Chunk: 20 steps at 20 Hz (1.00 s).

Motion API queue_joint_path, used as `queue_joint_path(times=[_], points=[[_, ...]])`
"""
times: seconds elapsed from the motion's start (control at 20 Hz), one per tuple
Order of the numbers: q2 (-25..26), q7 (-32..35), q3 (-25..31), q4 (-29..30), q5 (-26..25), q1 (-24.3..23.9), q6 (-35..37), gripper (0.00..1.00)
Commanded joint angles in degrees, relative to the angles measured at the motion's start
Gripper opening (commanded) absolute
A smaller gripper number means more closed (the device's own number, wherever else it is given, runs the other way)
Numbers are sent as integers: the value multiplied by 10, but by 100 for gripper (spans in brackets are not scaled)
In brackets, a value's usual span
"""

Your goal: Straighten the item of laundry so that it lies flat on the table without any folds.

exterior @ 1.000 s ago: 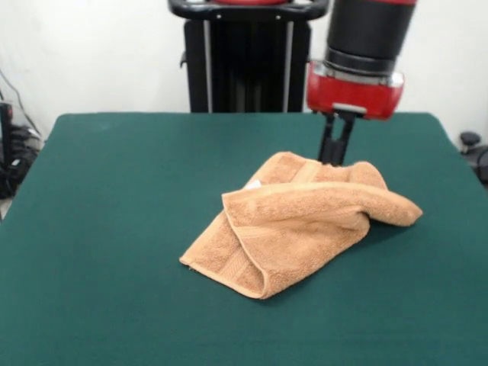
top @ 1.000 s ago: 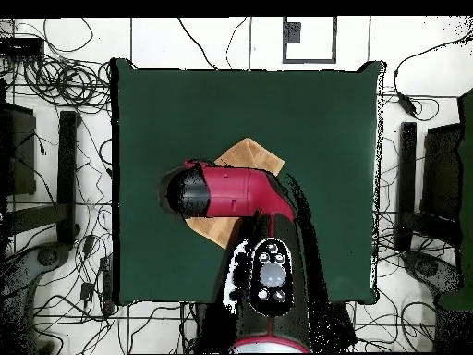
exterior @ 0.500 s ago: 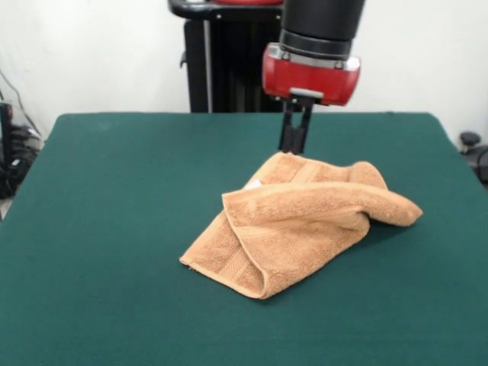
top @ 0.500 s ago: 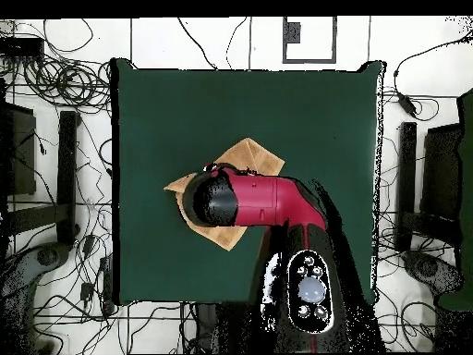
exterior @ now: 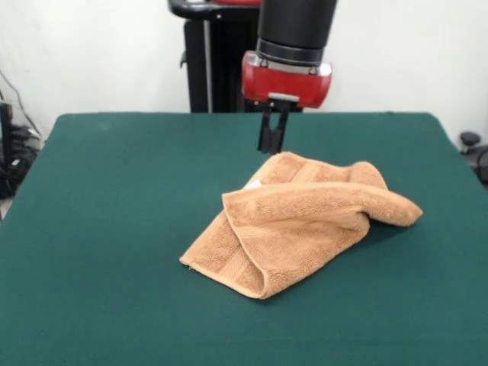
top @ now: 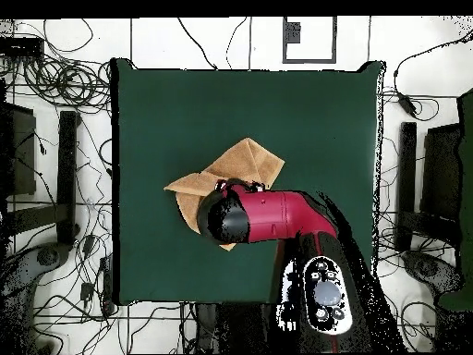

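Observation:
The tan-orange towel [exterior: 297,221] lies crumpled and folded over itself at the middle of the green table [exterior: 114,229]. Its right part is bunched into a roll and a woven band shows at the near corner. A small white tag [exterior: 252,184] peeks out at its far left edge. My gripper [exterior: 269,148] hangs well above the towel, shut and empty, not touching the cloth. In the overhead view the towel [top: 245,162] is partly covered by the arm [top: 268,214], which hides the gripper.
The robot's black pedestal [exterior: 229,69] stands behind the table's far edge. Cables [top: 55,83] and dark stands [top: 434,185] lie on the floor around the table [top: 314,111]. Green cloth lies bare on all sides of the towel.
My gripper has moved left in the front view, from behind the towel's right part to above its far left edge, staying at the same height. The towel has not moved.

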Motion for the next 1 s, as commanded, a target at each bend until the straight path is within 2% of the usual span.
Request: queue_joint_path(times=[0.05, 0.6, 0.65, 1.0], points=[[7, -94, 108, 77, -75, -28, -42, 0], [-2, -124, 191, 70, -134, -97, -13, 0], [-1, -123, 205, 70, -148, -107, -4, 100], [16, -203, 243, 53, -196, -143, 43, 100]])
